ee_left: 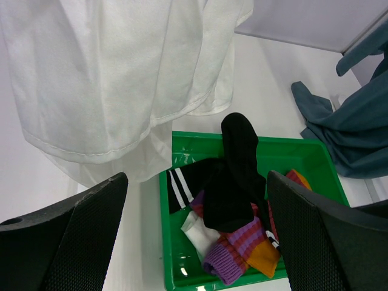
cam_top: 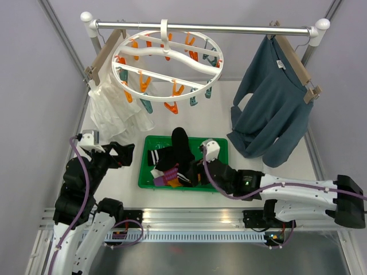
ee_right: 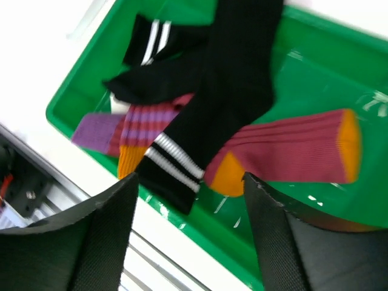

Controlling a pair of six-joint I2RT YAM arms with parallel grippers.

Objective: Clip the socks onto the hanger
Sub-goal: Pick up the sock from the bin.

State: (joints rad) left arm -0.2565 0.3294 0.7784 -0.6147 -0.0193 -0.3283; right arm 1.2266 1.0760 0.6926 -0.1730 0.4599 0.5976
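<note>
The socks (cam_top: 174, 162) lie heaped in a green tray (cam_top: 143, 167): two black ones with white stripes (ee_right: 176, 162), a maroon-and-orange one (ee_right: 291, 151), a purple-cuffed one (ee_left: 233, 257) and a white one (ee_left: 195, 233). The white ring hanger (cam_top: 166, 63) with orange and teal clips hangs from the rail above. My left gripper (cam_top: 127, 153) is open beside the tray's left edge, nothing between its fingers. My right gripper (ee_right: 189, 182) hovers open over the tray's near rim, its jaws either side of one striped cuff without touching it.
A white garment (cam_top: 114, 112) on a wooden hanger droops at the left, just above my left gripper. A teal shirt (cam_top: 272, 109) hangs at the right, its hem on the table. The metal rail (cam_top: 200, 26) spans the back; an aluminium frame (cam_top: 200, 217) borders the near edge.
</note>
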